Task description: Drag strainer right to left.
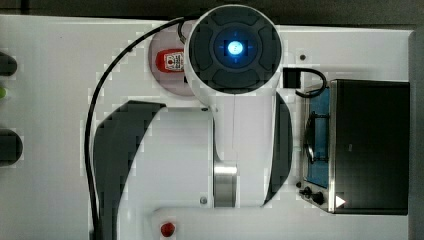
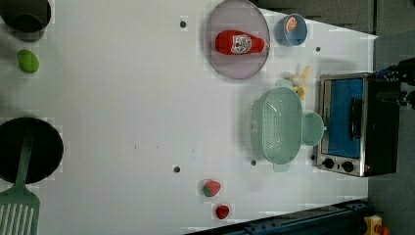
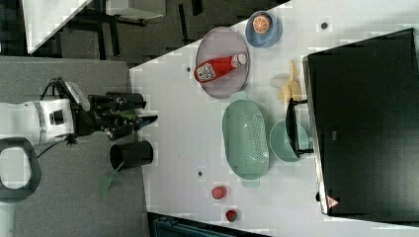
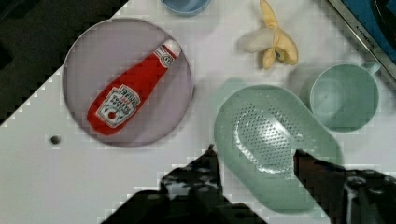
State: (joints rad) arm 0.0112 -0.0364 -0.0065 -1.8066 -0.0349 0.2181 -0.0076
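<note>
While above strainer (image 4: pixel 275 149), gripper (image 4: pixel 254 154) open, empty

— How's the light?
— Bright and even on the white table (image 2: pixel 122 98), no hard glare. The strainer (image 2: pixel 276 125) throws a soft shadow toward the left view's left.
— Sharpness?
— Blocky, smeared edges all round. In the wrist view the gripper (image 4: pixel 254 161) is a dark, blurred mass.
</note>
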